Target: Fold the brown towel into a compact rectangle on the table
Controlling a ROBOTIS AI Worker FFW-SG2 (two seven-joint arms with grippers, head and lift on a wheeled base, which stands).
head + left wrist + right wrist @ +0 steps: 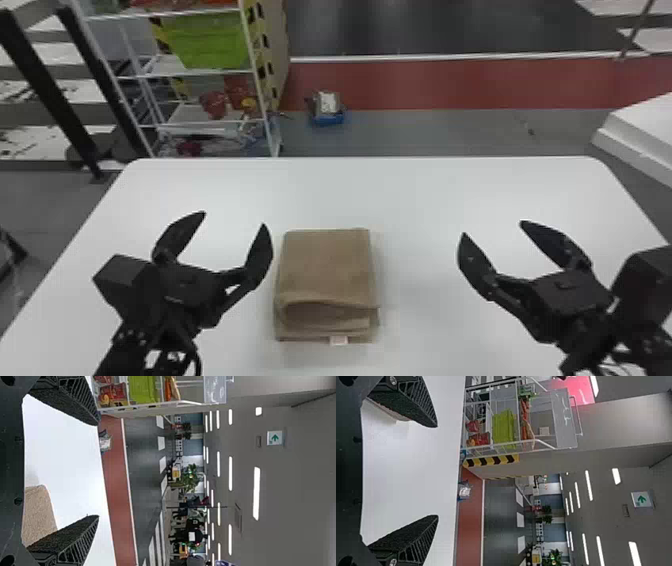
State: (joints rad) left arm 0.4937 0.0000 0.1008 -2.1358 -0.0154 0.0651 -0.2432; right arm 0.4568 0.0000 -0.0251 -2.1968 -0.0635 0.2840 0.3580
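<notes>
Rectangular cloth towel (325,265) is plain brown, round-cornered bench (425,195) plain white; two-fingered left hand (234,219) and right hand (492,227) are black, long floor strip (440,82) red.

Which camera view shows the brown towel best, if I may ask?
The head view: the whole folded towel lies there unobstructed. The left wrist view has just part, the right wrist view at most a sliver.

The head view's bottom edge crops the table (425,200). The tag (338,340) on the brown towel (325,265) (just a pale scrap) blurs past reading, and the lower layers (305,336) lie mostly hidden.
</notes>
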